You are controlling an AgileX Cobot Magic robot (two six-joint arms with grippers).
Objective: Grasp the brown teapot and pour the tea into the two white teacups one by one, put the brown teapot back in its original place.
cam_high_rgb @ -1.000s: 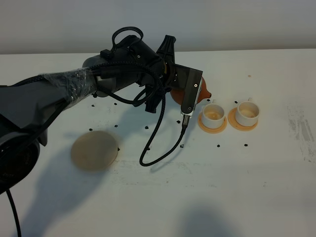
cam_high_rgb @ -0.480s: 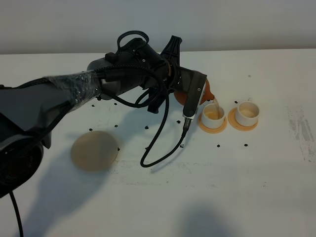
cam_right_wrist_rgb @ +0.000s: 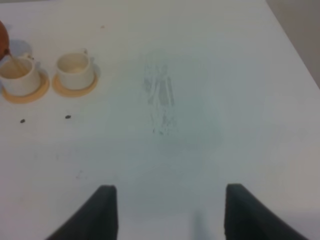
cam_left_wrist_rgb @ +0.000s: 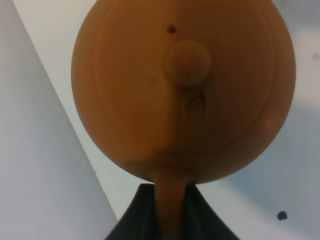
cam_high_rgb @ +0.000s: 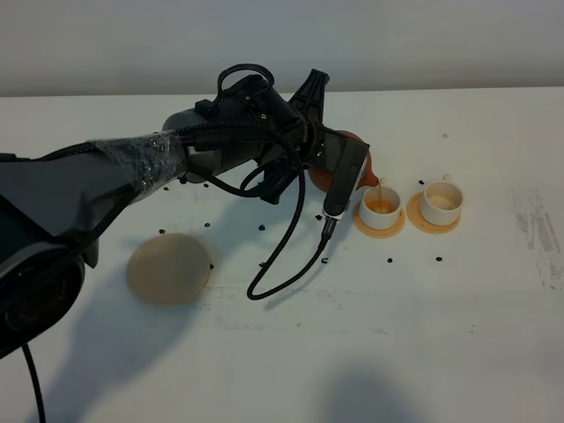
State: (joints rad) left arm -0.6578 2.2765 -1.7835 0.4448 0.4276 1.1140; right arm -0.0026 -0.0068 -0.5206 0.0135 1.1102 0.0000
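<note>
The brown teapot hangs tilted over the left one of the two white teacups, and my left gripper is shut on its handle. A thin stream of tea runs from the spout into that cup. The other teacup stands on its saucer just to the right. In the left wrist view the teapot fills the frame, its handle between the dark fingers. The beige coaster lies bare at the left. My right gripper is open over bare table, with both cups far off.
Small black specks are scattered over the white table. A black cable loops down from the left arm onto the table. Grey scuff marks sit near the right edge.
My left arm has tipped the teapot further. Tea now streams into the left cup.
</note>
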